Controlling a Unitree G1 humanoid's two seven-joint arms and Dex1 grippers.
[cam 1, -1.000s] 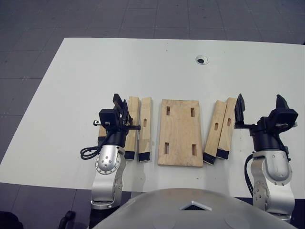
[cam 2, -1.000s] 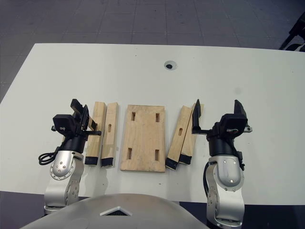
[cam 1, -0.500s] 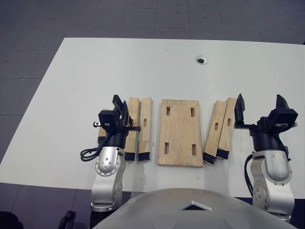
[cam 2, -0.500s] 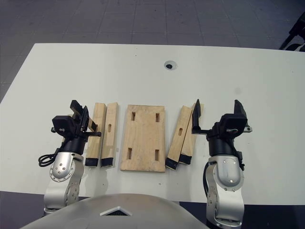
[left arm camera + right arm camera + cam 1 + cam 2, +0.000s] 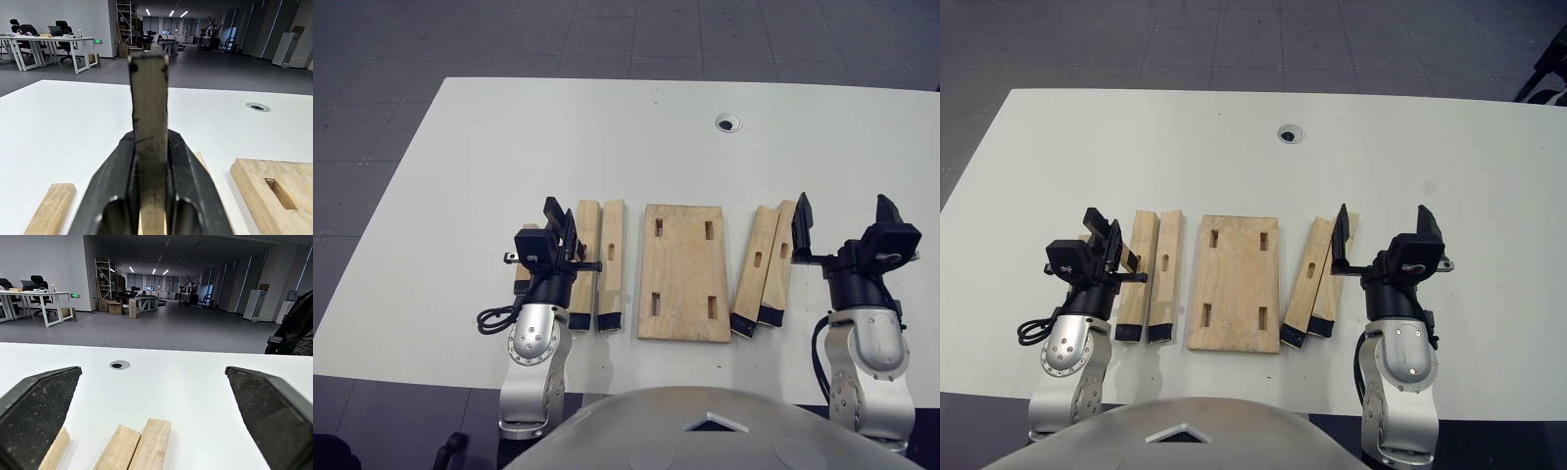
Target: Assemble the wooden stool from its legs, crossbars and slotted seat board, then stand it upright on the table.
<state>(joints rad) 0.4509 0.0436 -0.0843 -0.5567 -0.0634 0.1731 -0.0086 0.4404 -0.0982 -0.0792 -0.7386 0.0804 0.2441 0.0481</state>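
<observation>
Slotted seat board lies flat at centre of white worktop, four slots facing up. Just beside it, left pair of legs lies side by side; on other side, right pair of legs lies touching, dark-capped ends toward robot. Robot's left tool pinches wooden bar next to outer left leg. Robot's right tool hangs spread wide just beside right pair. Round cable hole sits farther back.
</observation>
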